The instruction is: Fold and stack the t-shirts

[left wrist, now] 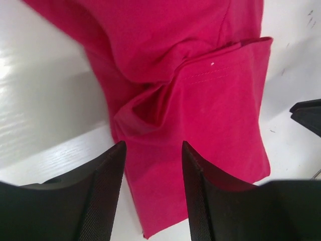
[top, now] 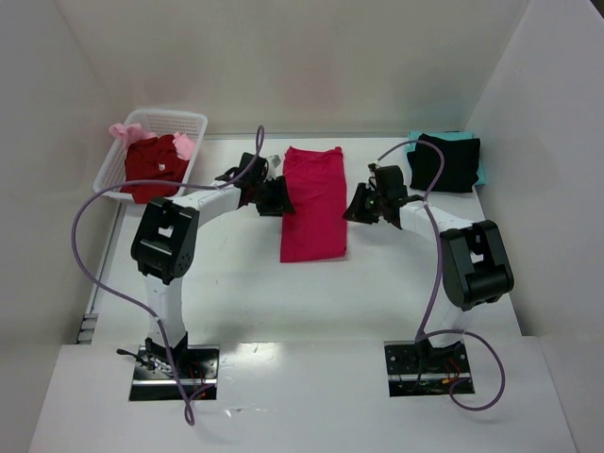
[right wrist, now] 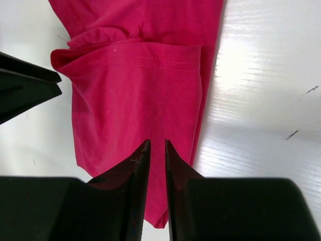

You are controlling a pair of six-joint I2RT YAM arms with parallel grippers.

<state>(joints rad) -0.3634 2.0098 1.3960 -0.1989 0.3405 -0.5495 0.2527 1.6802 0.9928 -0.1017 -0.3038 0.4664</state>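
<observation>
**Clerk:** Largest entry first?

**Keeper:** Table (top: pixel 236 293), white. Both sets of jaws hang over its middle.

**Clerk:** Next?

**Keeper:** Crimson-pink t-shirt (top: pixel 314 203), one. It lies flat as a long narrow strip between the left jaws and the right jaws, with each set at one long edge. A sleeve is turned inward, its stitched hem just ahead of both sets of tips. In the left wrist view the cloth puckers into a small pocket straight ahead of the gap.

**Clerk:** Containers?

**Keeper:** Basket (top: pixel 175 113), white lattice, one. It is on the outer side of the left jaws and beyond them. In it is a dark red t-shirt (top: pixel 151 165), crumpled, with a pale pink t-shirt (top: pixel 123 132) showing at its far edge.

**Clerk:** Stacked goods?

**Keeper:** Black t-shirt (top: pixel 445 162), folded, resting on a teal t-shirt (top: pixel 481 170). Both are on the outer side of the right jaws and beyond them.

**Clerk:** Arms?

**Keeper:** Left arm (top: pixel 165 241) and right arm (top: pixel 477 264), both reaching inward.

**Clerk:** State of the jaws?

**Keeper:** Left jaws are clearly apart, with nothing between the fingers (left wrist: pixel 100 201) and the shirt's edge beneath the gap. Right jaws are nearly together, with a thin slit between the fingers (right wrist: pixel 133 191). Cloth shows through the slit, but none is seen pinched.
</observation>
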